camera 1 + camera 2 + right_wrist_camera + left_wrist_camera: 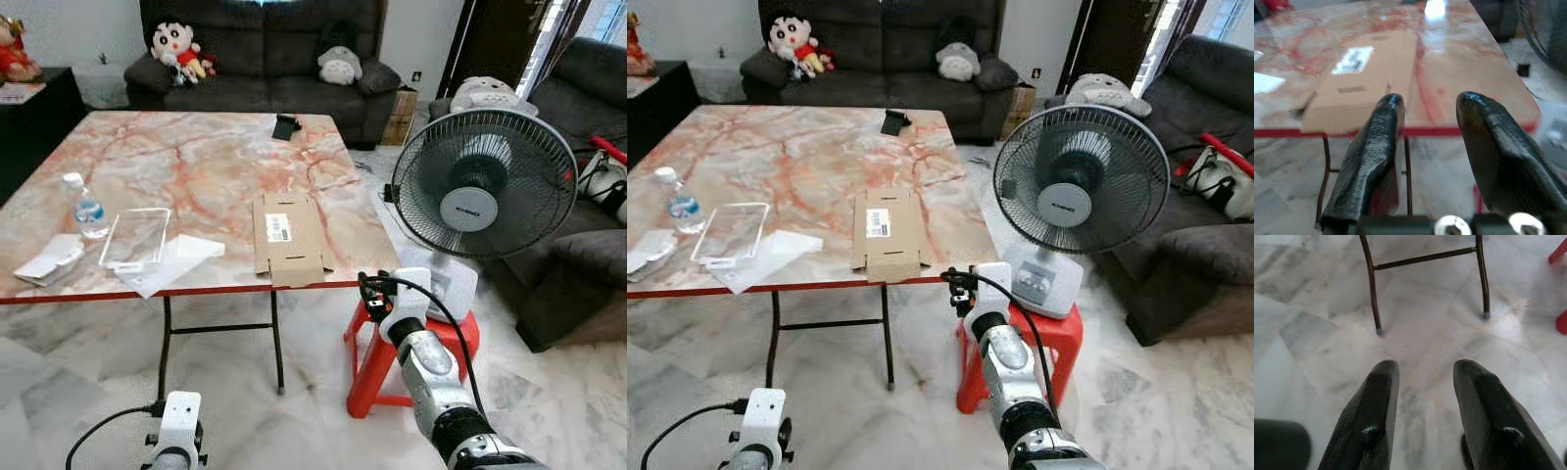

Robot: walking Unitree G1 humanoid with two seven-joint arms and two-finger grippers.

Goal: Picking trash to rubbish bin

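Your left gripper [1422, 396] is hanging idle above the floor, fingers apart, empty. Your right gripper [1425, 127] is reaching toward the table [196, 157] edge, fingers spread and empty, lining up on the flattened cardboard [287, 235].

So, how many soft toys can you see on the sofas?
3: a doll and a grey plush on the back sofa, a grey plush on the right sofa; others may be hidden.

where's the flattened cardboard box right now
The flattened cardboard box lies on the marble table at its near edge, right of the white paper, just ahead of the right claw.
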